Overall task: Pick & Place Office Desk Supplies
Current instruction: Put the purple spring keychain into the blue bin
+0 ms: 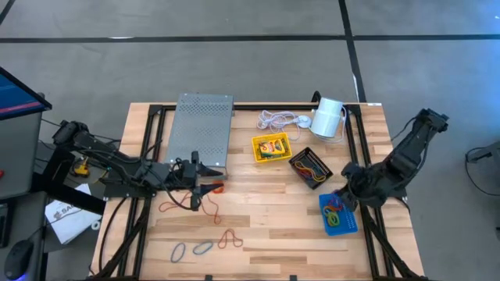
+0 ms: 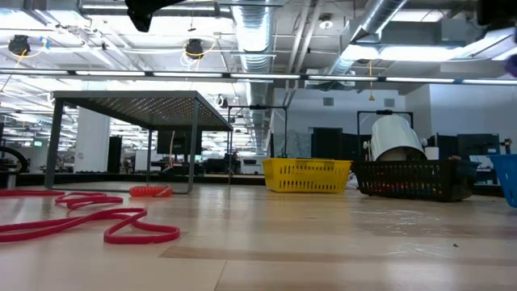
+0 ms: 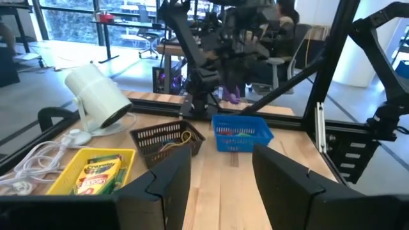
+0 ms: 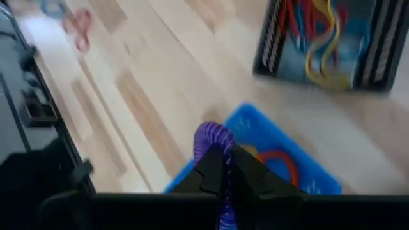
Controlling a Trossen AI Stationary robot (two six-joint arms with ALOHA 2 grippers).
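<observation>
Pinched between the closed fingers of the right gripper (image 4: 223, 176), a thin purple rubber-band loop (image 4: 216, 137) arches up directly above the small blue plastic tray (image 4: 268, 150), which already holds red and yellow bands. Just beyond that gripper sits the small black mesh tray (image 1: 310, 168) with more coloured bands, and farther on the small yellow tray (image 1: 271, 148) carrying a yellow-green crayon box (image 3: 96, 174); its label reads Crayola. The left gripper (image 1: 209, 179) hovers over the table's middle with its fingers spread and nothing between them, red rubber-band loops (image 1: 205, 204) just beside it and blue and grey loops (image 1: 191, 250) nearer the front edge. All rest on a pale wood-plank table (image 1: 266, 218); behind it lies an open workshop with ceiling ducts.
</observation>
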